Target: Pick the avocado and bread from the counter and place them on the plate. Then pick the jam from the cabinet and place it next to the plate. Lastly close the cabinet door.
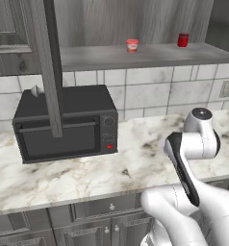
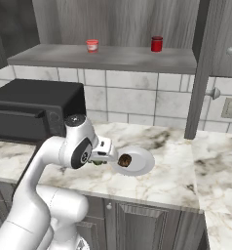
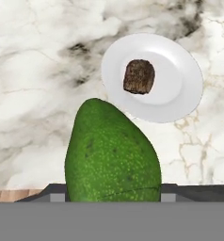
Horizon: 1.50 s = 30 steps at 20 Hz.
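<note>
Avocado point(image 3: 113, 153) apparently clamped in jaws beside plate point(image 3: 184, 94) holding bread point(image 3: 139, 76).

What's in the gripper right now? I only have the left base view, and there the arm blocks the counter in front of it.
Observer: The gripper is shut on the avocado; the hand view shows the green fruit between the fingers.
Operator: Where's the plate?
Observer: The plate sits on the counter just right of the hand in the right base view.
Operator: Is the bread on the plate?
Observer: Yes, the bread lies on it, left of centre in the hand view.
Operator: Is the avocado over the plate?
Observer: Not yet; in the right base view it is just short of the rim.
</note>
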Available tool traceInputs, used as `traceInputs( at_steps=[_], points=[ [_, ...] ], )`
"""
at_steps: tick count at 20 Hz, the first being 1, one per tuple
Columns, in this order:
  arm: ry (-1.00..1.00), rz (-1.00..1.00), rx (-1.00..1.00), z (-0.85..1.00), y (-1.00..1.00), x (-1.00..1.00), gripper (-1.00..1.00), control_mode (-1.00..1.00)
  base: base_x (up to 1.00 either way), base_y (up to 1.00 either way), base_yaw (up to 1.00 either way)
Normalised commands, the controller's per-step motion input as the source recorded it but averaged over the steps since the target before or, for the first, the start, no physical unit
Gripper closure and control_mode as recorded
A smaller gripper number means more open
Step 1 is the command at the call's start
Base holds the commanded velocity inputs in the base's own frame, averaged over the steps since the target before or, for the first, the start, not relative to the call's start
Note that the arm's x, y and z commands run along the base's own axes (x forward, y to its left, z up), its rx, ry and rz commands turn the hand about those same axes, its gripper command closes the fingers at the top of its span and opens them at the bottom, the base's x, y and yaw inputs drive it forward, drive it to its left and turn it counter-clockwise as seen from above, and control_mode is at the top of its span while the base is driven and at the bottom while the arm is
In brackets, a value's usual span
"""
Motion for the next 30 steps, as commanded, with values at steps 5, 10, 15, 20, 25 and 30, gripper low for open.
traceInputs(
  at_steps=[5,10,15,20,25,30],
  points=[
    [0.03,-0.04,0.0,0.11,-0.47,0.15,1.0,-1.0,0.0,0.0,0.0],
    [0.04,-0.01,0.0,0.04,-0.45,0.23,1.0,-1.0,0.0,0.0,0.0],
    [0.01,0.0,0.03,0.0,-0.34,0.26,1.0,-1.0,0.0,0.0,0.0],
    [0.0,0.0,0.06,-0.03,-0.19,0.33,1.0,-1.0,0.0,0.0,0.0],
    [0.01,0.0,0.07,-0.11,-0.07,0.4,1.0,-1.0,0.0,0.0,0.0],
    [0.03,0.0,0.01,-0.17,-0.08,0.37,1.0,-1.0,0.0,0.0,0.0]
  ],
)
